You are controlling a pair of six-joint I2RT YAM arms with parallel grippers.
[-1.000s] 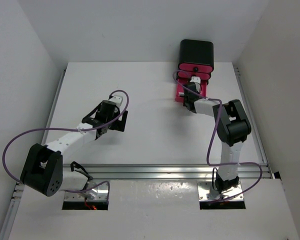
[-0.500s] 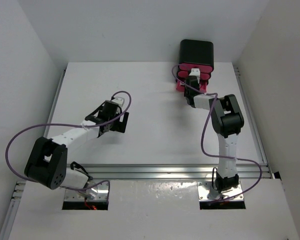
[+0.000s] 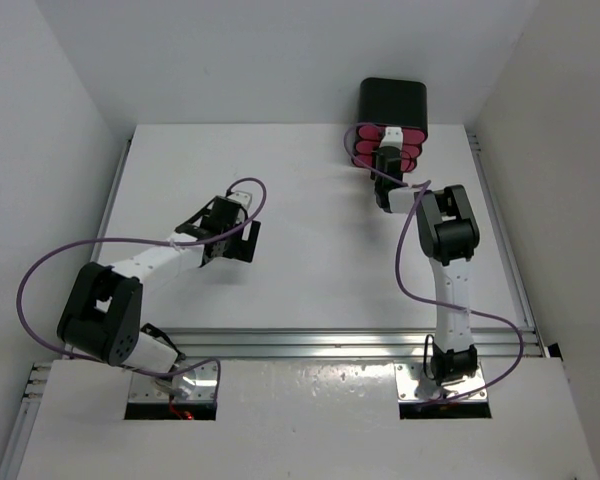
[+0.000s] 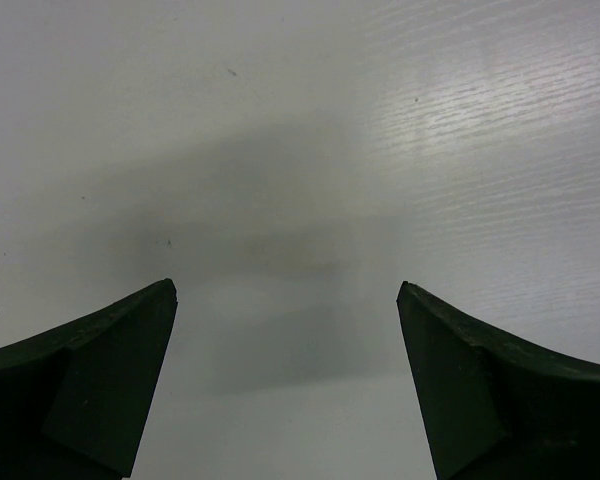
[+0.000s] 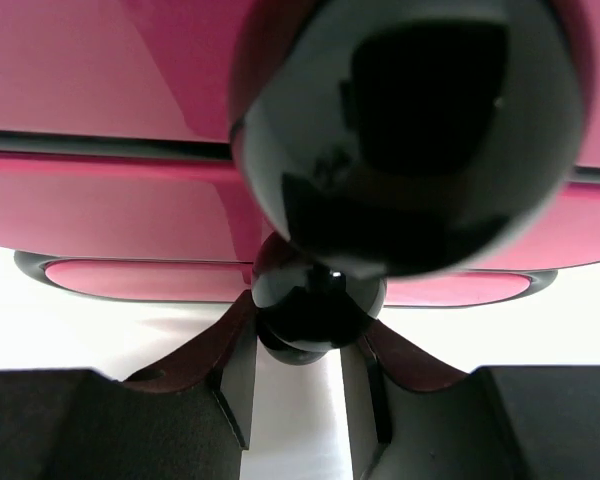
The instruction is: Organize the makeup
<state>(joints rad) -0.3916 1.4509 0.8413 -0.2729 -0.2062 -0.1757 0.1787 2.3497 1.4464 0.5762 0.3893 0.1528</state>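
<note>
No makeup shows in any view; the palettes, tube and sticks are hidden or out of view. My right gripper (image 3: 387, 163) is at the front of the black box (image 3: 392, 100) with pink drawers (image 3: 364, 146). In the right wrist view the gripper (image 5: 298, 345) is shut on the black round knob (image 5: 315, 300) of the lowest pink drawer (image 5: 100, 275). A larger black knob (image 5: 410, 130) of the drawer above fills the top of that view. My left gripper (image 3: 242, 240) is open and empty over bare table, and it also shows in the left wrist view (image 4: 287, 295).
The white table (image 3: 310, 250) is walled in white on the left, back and right. The black box stands at the back right edge. A metal rail (image 3: 320, 342) runs along the near edge in front of the arm bases.
My right gripper has moved toward the box with the lowest pink drawer, which now sits in line with the others. My left gripper has hardly moved.
</note>
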